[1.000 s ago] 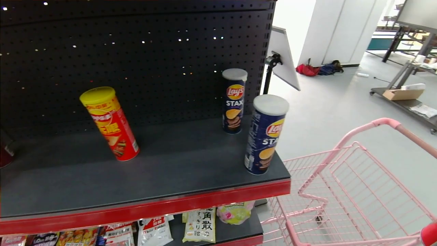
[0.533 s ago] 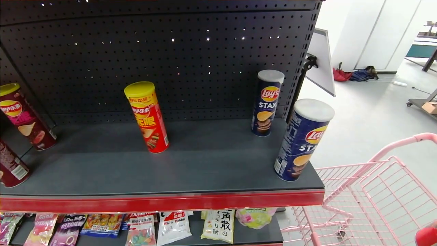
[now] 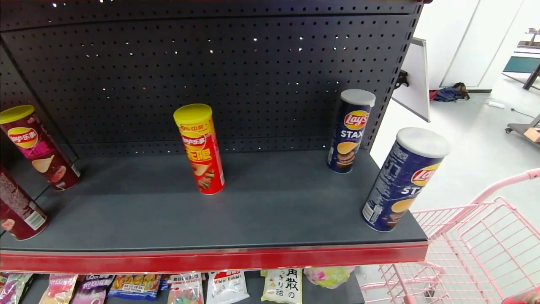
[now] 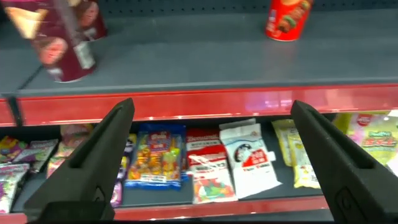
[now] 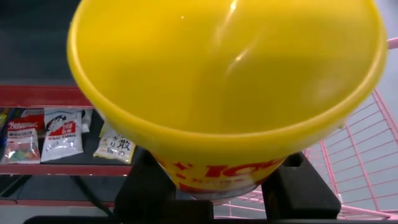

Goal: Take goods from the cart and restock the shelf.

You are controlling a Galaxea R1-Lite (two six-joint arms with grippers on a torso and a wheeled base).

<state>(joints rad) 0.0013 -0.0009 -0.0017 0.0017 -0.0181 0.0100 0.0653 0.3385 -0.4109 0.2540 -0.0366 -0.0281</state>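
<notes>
**A:** Our head camera has swung toward the shelf (image 3: 253, 211) over the last second. The whole frame shifted, so that's us, not the stock. The cart (image 3: 485, 236) is now squeezed into the lower right corner, and the maroon cans (image 3: 38, 147) came in at the left edge.

**B:** Anything on the shelf actually move?

**A:** No. Red can (image 3: 200, 147) mid-frame, blue cans (image 3: 403, 181) at right, same spacing to each other as before.

**B:** Grippers?

**A:** Right gripper (image 5: 224, 193) is clamped on a yellow-lidded chip can (image 5: 227, 93), one finger either side of the body just under the lid. It's held in the air, with cart wire and snack bags (image 5: 62, 134) behind it. Left gripper (image 4: 211, 107) has its fingers wide apart with nothing between them, facing the shelf front.

**B:** So the pick's done, and we judge we're lining up the place. The bare deck between the red can and the blue ones looks like our slot.
</notes>
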